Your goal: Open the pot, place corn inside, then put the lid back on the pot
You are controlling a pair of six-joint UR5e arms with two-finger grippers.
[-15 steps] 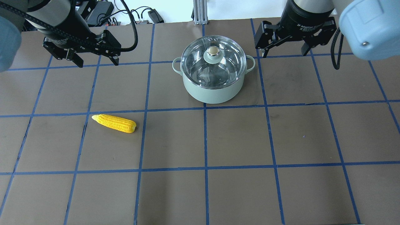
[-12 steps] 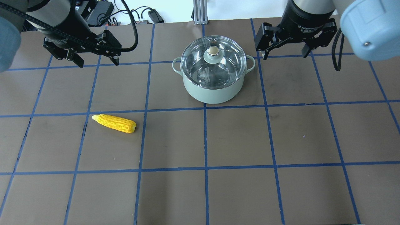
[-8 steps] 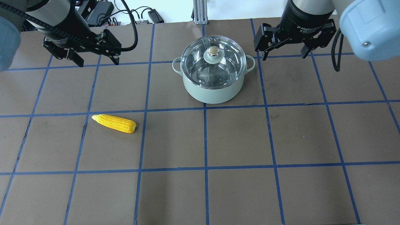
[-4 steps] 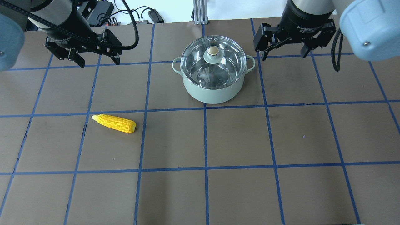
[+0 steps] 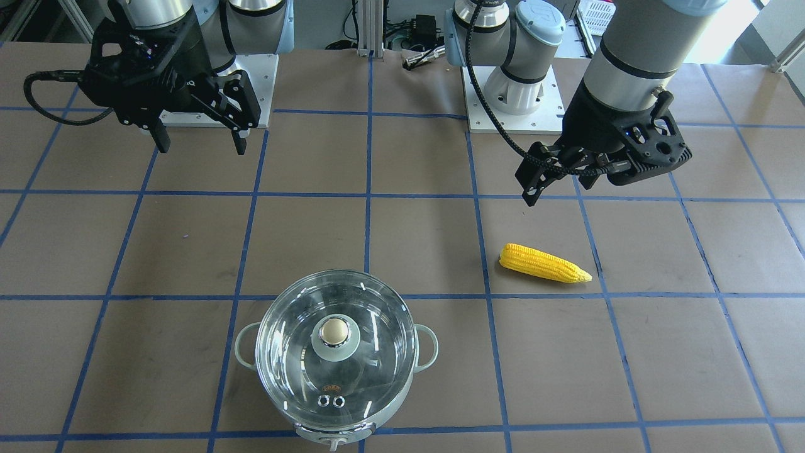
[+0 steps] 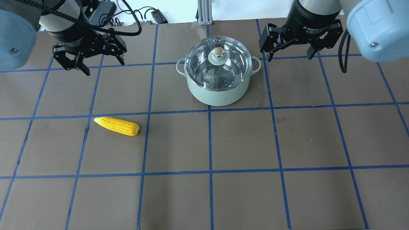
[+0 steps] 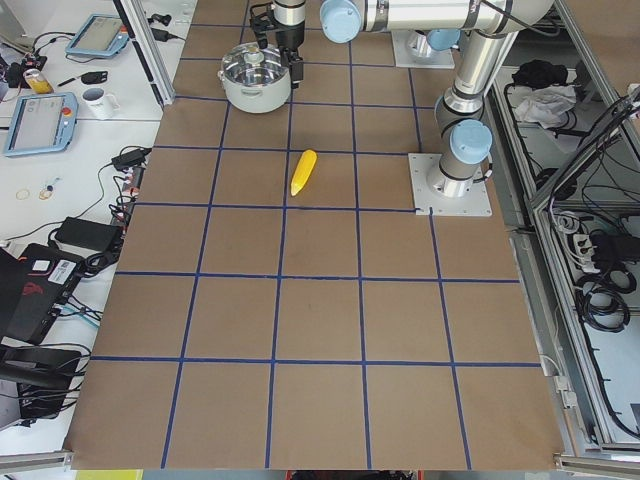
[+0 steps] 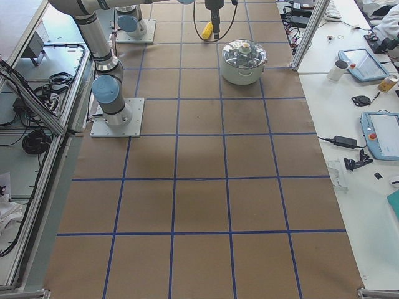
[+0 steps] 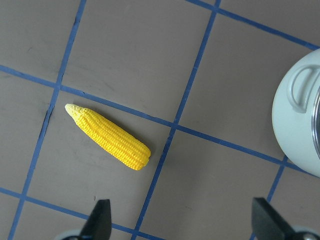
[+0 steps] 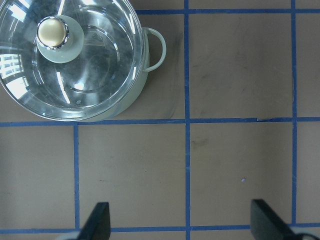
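Note:
The pale mint-green pot [image 6: 217, 95] stands at the table's far centre with the glass lid [image 6: 223, 68] on it, gold knob [image 6: 218, 52] up. The yellow corn [image 6: 117, 126] lies flat to the pot's left and nearer me, tip pointing left. My left gripper [image 6: 104, 66] is open and empty, hovering beyond the corn. The left wrist view shows the corn [image 9: 109, 137] above the open fingertips [image 9: 97, 220] and the pot's side [image 9: 295, 135]. My right gripper [image 6: 289, 58] is open and empty, hovering right of the pot. The right wrist view shows the lid [image 10: 95, 65].
Brown table with a blue tape grid. Cables and power boxes [image 6: 105, 9] and an aluminium post [image 6: 204, 12] sit past the far edge. Both arm bases [image 5: 512, 94] stand on the robot's side. Side benches hold tablets and a mug [image 7: 100, 100].
My left gripper has shifted right and toward the corn and turned a little. The right gripper has barely moved. Pot, lid and corn have not moved.

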